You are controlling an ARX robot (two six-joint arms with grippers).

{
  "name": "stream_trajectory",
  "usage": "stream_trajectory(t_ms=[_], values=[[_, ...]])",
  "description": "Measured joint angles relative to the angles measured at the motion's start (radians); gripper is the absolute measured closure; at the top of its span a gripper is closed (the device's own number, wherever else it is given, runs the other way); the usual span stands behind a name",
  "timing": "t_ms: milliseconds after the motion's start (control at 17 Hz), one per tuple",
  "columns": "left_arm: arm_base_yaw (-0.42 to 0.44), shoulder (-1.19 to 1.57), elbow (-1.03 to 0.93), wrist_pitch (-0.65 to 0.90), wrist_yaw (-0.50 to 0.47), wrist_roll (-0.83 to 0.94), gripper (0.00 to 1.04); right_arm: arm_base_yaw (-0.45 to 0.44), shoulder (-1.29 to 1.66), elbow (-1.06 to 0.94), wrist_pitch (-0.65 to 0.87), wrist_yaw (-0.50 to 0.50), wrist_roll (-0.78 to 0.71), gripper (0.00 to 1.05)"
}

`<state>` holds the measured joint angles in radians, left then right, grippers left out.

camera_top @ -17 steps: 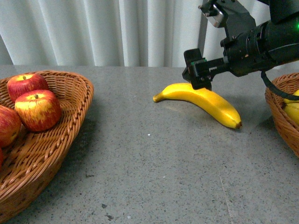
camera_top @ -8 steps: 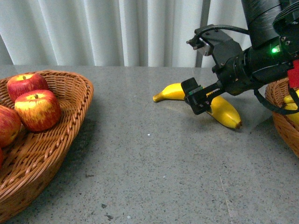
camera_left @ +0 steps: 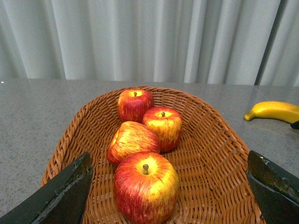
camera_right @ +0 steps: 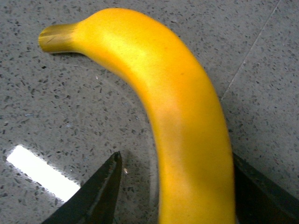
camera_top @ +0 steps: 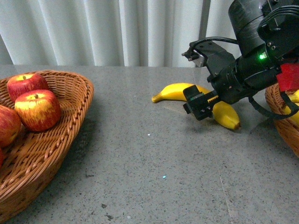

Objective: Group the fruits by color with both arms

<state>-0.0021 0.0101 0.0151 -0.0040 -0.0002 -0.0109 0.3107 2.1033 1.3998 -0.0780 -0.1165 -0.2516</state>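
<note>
The right arm (camera_top: 254,56) is bulky and black — green light, red block, looping black cables.

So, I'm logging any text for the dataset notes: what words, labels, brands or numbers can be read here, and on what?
None: no readable text in any view.
The banana carries no sticker, nor do the apples.
The right end effector and the wicker basket show no lettering.
</note>
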Motion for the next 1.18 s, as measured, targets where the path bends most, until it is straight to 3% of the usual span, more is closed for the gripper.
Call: stream_trajectory(t_ms=[176, 235, 471, 647, 824, 1176], values=[[0.000, 0.000, 0.000, 0.000, 0.000, 0.000, 0.07, 0.009, 0.000, -0.001, 0.018, -0.017, 0.008, 0.68], [0.000, 0.000, 0.000, 0.000, 0.000, 0.000, 0.07, 0.009, 0.000, -0.010, 0.058, -0.038, 0.026, 0.72], [0.000, 0.000, 0.000, 0.000, 0.000, 0.000, 0.07, -0.022, -0.089, -0.071, 0.293, -0.167, 0.190, 0.73], [0.000, 0.000, 0.000, 0.000, 0.000, 0.000, 0.07, -0.123, -0.245, -0.158, 0.429, -0.281, 0.351, 0.73], [0.000, 0.000, 0.000, 0.000, 0.000, 0.000, 0.07, -0.264, -0.373, -0.287, 0.396, -0.327, 0.361, 0.73], [0.000, 0.000, 0.000, 0.000, 0.000, 0.000, 0.07, -0.422, -0.523, -0.449, 0.338, -0.338, 0.244, 0.73]])
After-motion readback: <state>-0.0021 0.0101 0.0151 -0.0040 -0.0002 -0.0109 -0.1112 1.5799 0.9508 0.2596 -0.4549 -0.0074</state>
